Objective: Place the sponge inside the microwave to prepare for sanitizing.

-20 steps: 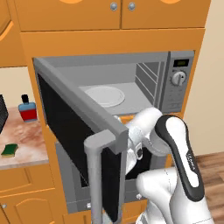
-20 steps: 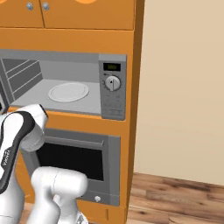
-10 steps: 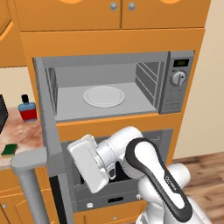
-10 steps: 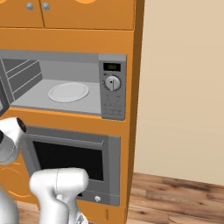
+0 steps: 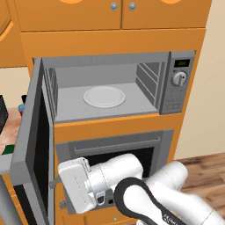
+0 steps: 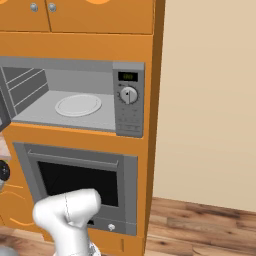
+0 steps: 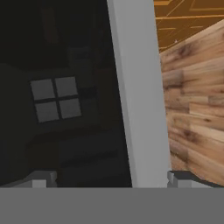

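Glossy white arm (image 5: 176, 193) here, rounded shells link to link, with a black band curving through the near joint. The hand (image 5: 78, 185) is a boxy white block with fine seam lines. Another smooth white link (image 6: 67, 212) rounds off like a dome. Pale grey fingertips (image 7: 177, 178).

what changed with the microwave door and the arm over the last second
The wide grey microwave's dark glass door swung from half open to fully open on the left. The white arm's gripper dropped from beside the door edge to in front of the grey oven, jaws open and empty. The white turntable plate stayed put.
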Tool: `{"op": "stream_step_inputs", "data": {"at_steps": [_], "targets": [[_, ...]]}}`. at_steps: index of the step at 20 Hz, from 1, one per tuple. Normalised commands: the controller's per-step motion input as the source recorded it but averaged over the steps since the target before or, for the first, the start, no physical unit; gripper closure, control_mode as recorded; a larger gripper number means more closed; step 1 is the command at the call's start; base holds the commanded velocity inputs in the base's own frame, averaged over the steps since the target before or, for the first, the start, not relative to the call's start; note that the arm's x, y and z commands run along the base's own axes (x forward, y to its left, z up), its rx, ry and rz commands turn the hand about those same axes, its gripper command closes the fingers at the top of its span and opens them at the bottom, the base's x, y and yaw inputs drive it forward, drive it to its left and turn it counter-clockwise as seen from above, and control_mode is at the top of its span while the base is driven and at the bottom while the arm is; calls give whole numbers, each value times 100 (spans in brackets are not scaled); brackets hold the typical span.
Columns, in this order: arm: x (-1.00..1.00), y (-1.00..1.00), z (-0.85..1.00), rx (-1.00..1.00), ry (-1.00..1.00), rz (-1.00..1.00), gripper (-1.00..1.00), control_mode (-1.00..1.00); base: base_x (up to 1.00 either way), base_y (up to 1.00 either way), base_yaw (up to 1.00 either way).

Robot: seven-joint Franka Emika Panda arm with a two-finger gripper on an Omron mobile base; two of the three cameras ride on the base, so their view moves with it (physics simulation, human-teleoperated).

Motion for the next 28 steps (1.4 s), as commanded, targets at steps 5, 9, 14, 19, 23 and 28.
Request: {"op": "stream_step_inputs", "data": {"at_steps": [5, 9, 14, 19, 23, 28], "targets": [[-11, 0, 0, 0, 0, -11, -100, -100, 0, 0, 0], [-2, -1, 9, 0, 0, -9, -100, -100, 0, 0, 0], [3, -36, 26, 0, 2, -14, -100, -100, 0, 0, 0], [53, -74, 22, -9, 1, -4, -100, -100, 0, 0, 0], [95, -64, 21, -24, -1, 2, -100, -100, 0, 0, 0], [91, -54, 30, -32, -8, 8, -100, -100, 0, 0, 0]]}}
